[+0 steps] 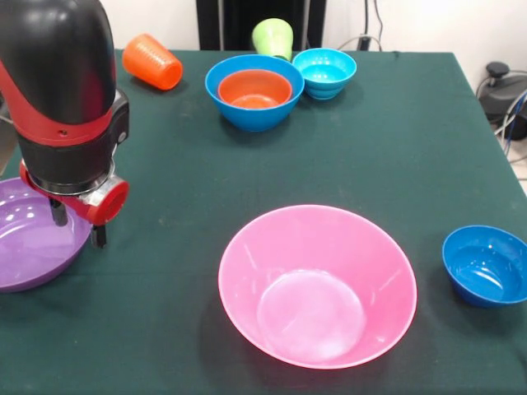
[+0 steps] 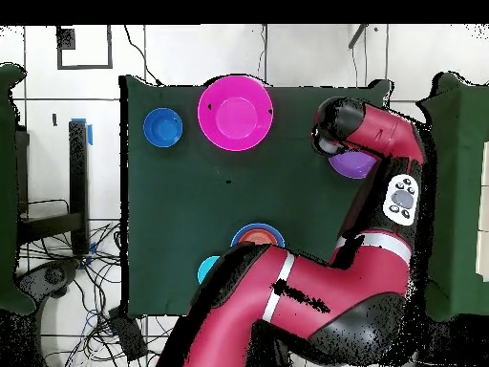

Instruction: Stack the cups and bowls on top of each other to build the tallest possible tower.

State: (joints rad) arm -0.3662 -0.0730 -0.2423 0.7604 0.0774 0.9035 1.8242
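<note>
Over right rim of large shallow purple plastic bowl [image 1: 33, 234]: gripper [image 1: 78, 224] fingers apart, empty. Advice: straddle rim squarely before closing.

table cloth [image 1: 165, 164]: dark green | huge bowl [image 1: 317, 284]: pink | shallow bowl [image 1: 33, 234]: purple | ribbed cup [image 1: 151, 62]: orange | cup [image 1: 273, 37]: lime green | small bowl [image 1: 325, 72]: cyan | arm [image 1: 58, 74]: red, black

Bright even light from above, with glare patches inside the pink bowl [image 1: 317, 284].
</note>
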